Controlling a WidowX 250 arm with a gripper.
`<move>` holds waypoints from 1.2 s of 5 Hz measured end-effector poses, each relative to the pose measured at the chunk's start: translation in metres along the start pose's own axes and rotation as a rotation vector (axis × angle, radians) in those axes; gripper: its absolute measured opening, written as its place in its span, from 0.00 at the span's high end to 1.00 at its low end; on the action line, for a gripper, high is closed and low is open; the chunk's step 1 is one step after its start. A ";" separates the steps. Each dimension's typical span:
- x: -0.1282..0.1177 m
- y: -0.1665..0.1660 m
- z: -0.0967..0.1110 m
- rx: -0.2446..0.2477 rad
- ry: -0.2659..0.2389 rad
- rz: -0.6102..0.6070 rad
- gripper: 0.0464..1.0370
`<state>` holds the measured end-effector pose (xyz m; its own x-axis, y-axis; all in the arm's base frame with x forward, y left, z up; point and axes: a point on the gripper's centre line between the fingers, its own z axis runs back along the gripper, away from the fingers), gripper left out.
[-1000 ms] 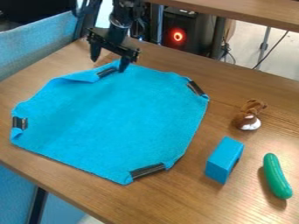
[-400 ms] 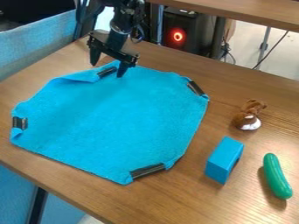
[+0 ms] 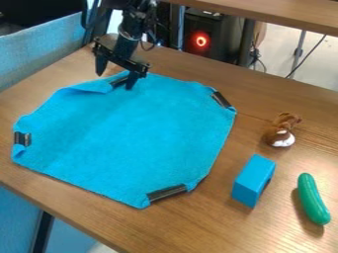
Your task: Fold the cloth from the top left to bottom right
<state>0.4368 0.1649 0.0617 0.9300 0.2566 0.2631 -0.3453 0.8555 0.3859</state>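
Observation:
My black gripper [image 3: 115, 82] hangs over the far edge of the cloth at the upper left of the camera view. Its fingers stand wide apart, one at the table just beyond the cloth's edge, the other over the cloth beside the far black clip. The blue cloth [image 3: 132, 133] lies spread on the table, with black clips at its far, left, right and near corners. Along the far left edge a small flap of it is turned over. Nothing is seen held between the fingers.
On the wooden table [image 3: 198, 225], right of the cloth, stand a blue block [image 3: 253, 181], a brown and white toy [image 3: 282, 131] and a green cucumber [image 3: 312, 198]. A blue partition [image 3: 46, 47] borders the table's left side. A wooden shelf [image 3: 284, 14] crosses the top right.
The gripper has shifted slightly left, its right finger now nearer the far clip. The cloth and the other objects have stayed where they were.

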 end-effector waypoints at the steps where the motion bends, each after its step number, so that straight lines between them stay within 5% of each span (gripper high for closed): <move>1: 0.003 0.003 0.000 0.011 -0.019 -0.001 0.12; 3: -0.004 0.005 -0.010 0.024 -0.012 -0.016 0.72; 4: -0.006 0.003 -0.013 0.023 -0.017 -0.031 0.91; 6: -0.008 0.007 -0.015 -0.015 -0.013 -0.044 1.00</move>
<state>0.4291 0.1755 0.0495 0.9425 0.2130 0.2576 -0.3021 0.8727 0.3837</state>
